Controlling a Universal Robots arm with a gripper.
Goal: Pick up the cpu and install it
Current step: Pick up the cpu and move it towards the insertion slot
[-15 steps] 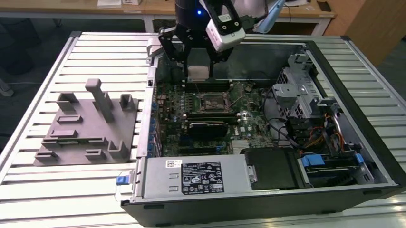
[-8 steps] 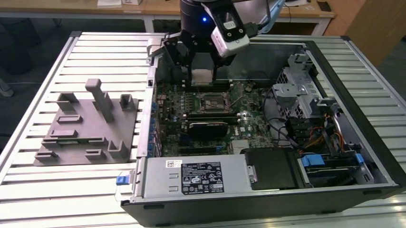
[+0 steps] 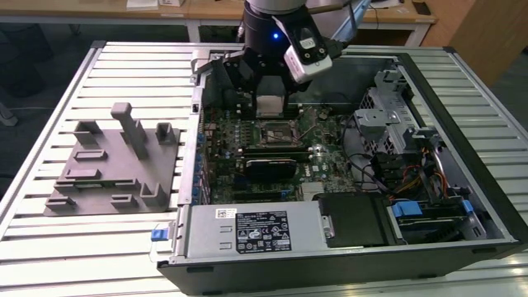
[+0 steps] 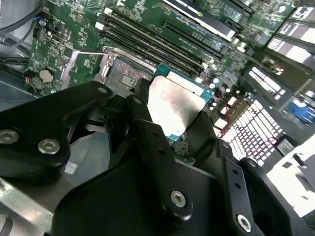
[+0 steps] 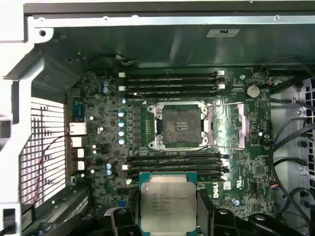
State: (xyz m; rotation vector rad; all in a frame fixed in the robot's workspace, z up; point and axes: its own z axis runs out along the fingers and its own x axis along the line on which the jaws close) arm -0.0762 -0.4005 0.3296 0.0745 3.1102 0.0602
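Observation:
My gripper (image 3: 271, 106) hangs inside the open computer case, shut on the cpu (image 3: 271, 104), a flat silvery chip with a green rim. In the first wrist view the cpu (image 5: 168, 206) sits between the black fingers (image 5: 204, 216), a short way off the open socket (image 5: 178, 126) on the green motherboard (image 5: 98, 147). The second wrist view has the cpu (image 4: 174, 105) clamped between two black fingers (image 4: 142, 128), above the socket's frame (image 4: 120, 73). In the exterior view the socket (image 3: 276, 132) lies just below and in front of the held cpu.
The socket's metal load plate (image 5: 227, 125) is flipped open beside it. Memory slots (image 5: 170, 81) run on both sides of the socket. A grey fixture plate (image 3: 115, 164) with blocks lies on the slatted table at the exterior view's left. Drive cages and cables (image 3: 404, 148) fill the case's other side.

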